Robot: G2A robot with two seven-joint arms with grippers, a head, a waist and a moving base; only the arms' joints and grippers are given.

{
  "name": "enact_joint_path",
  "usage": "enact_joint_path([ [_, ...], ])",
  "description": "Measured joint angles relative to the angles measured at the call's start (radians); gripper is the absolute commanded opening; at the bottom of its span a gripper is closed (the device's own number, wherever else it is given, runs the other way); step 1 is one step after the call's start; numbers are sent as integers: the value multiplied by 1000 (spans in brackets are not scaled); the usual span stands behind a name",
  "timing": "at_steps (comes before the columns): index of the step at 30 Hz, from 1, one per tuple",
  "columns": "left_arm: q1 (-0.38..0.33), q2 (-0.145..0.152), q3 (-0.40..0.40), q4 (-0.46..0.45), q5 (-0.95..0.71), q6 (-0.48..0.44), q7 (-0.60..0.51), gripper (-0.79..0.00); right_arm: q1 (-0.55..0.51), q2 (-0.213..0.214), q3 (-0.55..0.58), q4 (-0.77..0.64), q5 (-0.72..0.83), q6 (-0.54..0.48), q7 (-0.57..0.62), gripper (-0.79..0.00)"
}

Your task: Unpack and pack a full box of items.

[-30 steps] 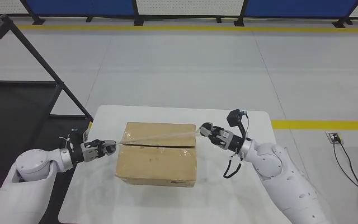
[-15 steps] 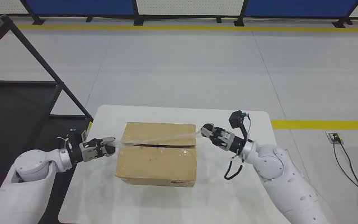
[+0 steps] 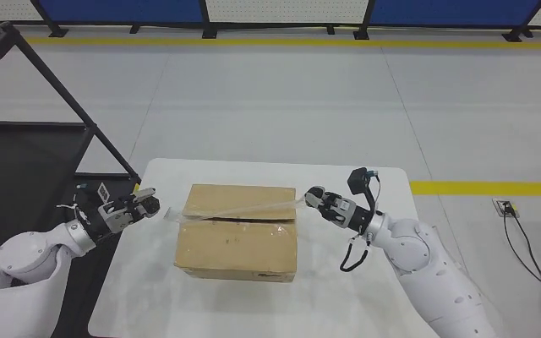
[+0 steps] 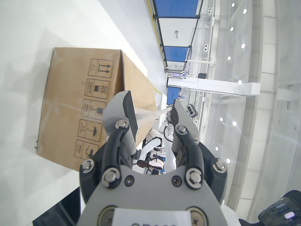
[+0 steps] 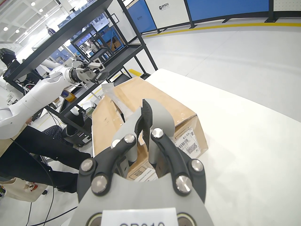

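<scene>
Left tool (image 3: 152, 205) has pulled back from the left end of the box (image 3: 237, 245) to the left edge of the desk (image 3: 355, 287), and its fingers have parted. Right arm has barely shifted.

Box: brown carton, flaps shut, lying near the desk's middle, long side across. Handling symbols are printed on its left end face, and a barcode label sits on the right end.

Tape (image 3: 241, 205): clear strip lifted off the top seam, running slantwise across the lid. Its left end stands free just past the box's left edge, near the left tool. Whether it touches a finger cannot be told.

Left tool: released, jaws wide, facing the left end face.

Right tool (image 3: 309, 198): at the box's upper right corner, clenched on the tape's right end.

Black rack (image 3: 51, 152) stands left of the desk.
</scene>
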Motion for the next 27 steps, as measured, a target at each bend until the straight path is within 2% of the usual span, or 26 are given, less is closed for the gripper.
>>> enact_joint_path([
  [3,49,2,-32,-88,-27,1,46,-690,-1,0,2,0,1,-2,2,-785],
  [6,93,2,-35,-169,-34,4,60,-745,-3,1,5,-1,2,-3,3,-785],
  [11,102,-1,31,-215,41,37,72,-754,-5,2,8,-2,2,-4,3,-785],
  [20,19,-17,168,-121,154,37,129,-754,-7,1,7,-1,4,-8,8,-785],
  [27,-5,-23,207,-82,160,24,122,-763,-11,2,4,0,-13,-34,7,-785],
])
